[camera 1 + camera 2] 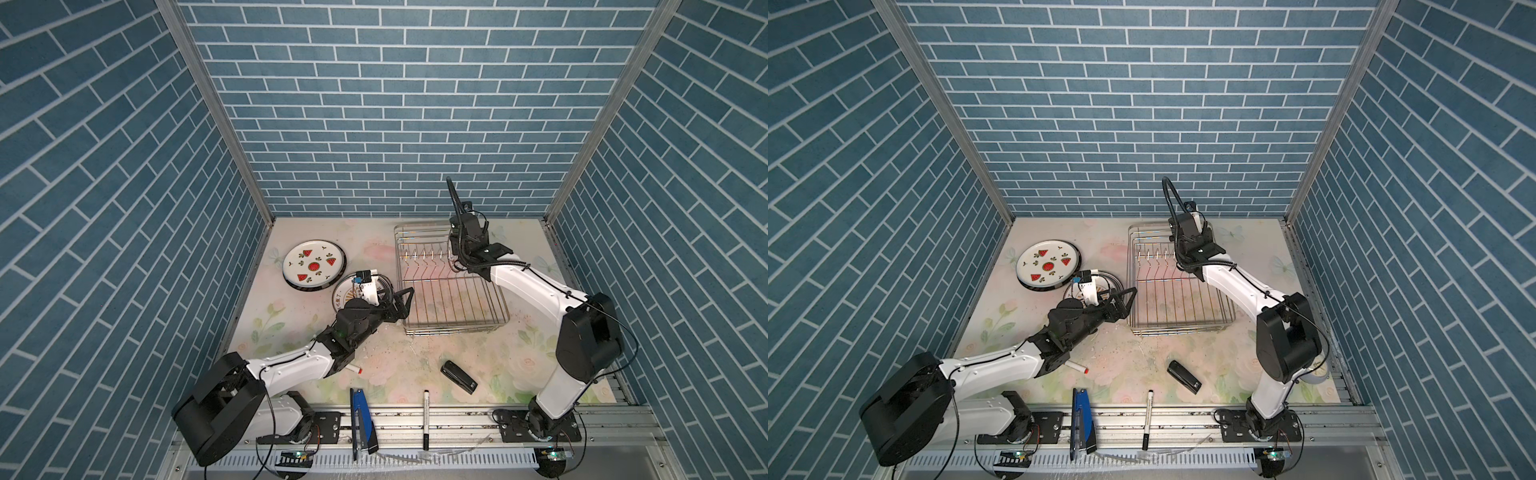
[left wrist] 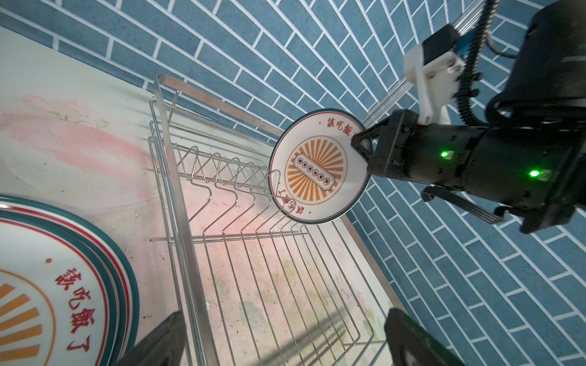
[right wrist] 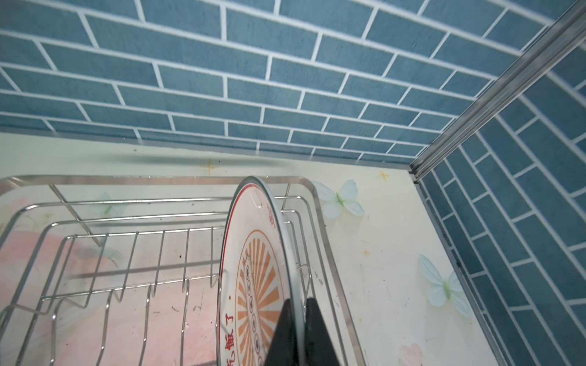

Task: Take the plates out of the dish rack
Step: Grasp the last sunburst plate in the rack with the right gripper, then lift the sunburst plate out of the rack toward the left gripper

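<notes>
Claws: two, left claw (image 2: 285,313) and right claw (image 2: 361,145). Dish rack (image 1: 453,299): one. Plates: one sunburst plate (image 2: 320,166) nipped in the right claw. Two piles on the tabletop (image 1: 415,365) — sunburst pile (image 2: 38,253) beside the left claw, watermelon pile (image 1: 313,264) farther out that side, depth uncountable. Markers: two — black marker (image 1: 426,419), white marker (image 1: 353,368). Black stapler (image 1: 459,376): one. Blue tool (image 1: 360,419): one.

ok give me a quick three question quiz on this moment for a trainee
1. How many plates stand in the dish rack?
2. The right gripper is shut on: A) a rack wire B) the rim of the sunburst plate C) nothing.
3. True or false: the left gripper holds a plate.
Key: 1 one; 2 B; 3 false, its jaws are open with nothing between them.
</notes>
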{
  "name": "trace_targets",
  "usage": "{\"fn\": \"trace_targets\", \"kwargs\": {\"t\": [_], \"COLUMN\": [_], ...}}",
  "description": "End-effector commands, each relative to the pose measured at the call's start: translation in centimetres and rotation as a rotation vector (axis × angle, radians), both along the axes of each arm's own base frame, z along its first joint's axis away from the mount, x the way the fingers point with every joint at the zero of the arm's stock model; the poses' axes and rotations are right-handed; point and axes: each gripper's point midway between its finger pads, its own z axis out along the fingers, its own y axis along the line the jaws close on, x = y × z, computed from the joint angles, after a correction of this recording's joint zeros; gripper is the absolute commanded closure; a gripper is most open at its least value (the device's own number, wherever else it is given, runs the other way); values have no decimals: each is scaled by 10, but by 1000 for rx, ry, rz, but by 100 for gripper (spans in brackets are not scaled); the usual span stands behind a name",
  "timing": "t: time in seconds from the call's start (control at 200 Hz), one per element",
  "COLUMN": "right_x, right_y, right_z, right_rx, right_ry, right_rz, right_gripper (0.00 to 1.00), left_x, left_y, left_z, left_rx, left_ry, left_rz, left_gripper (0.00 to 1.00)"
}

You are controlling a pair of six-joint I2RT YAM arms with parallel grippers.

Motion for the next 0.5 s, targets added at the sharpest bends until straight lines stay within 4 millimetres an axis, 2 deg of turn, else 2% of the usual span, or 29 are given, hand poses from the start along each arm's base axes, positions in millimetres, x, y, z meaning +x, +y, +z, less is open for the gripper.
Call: {"fn": "trace_targets", "kwargs": {"t": [0.0, 0.25, 0.495], "right_x": [-9, -29, -57], "right_y": [-5, -14, -13], "right_z": [37, 56, 77], "right_rx": [16, 48, 203], "right_ry": [-117, -182, -266], "right_rz": [-19, 4, 107], "right_gripper": [99, 100, 100], "left_x": [-2, -3, -15], "left_y": [1, 1, -11], "left_z": [1, 2, 15], "left_rx": [-7, -14, -40], "left_ry": [-13, -15, -93], "left_rz": [5, -1, -106], "left_gripper": [0, 0, 0]}}
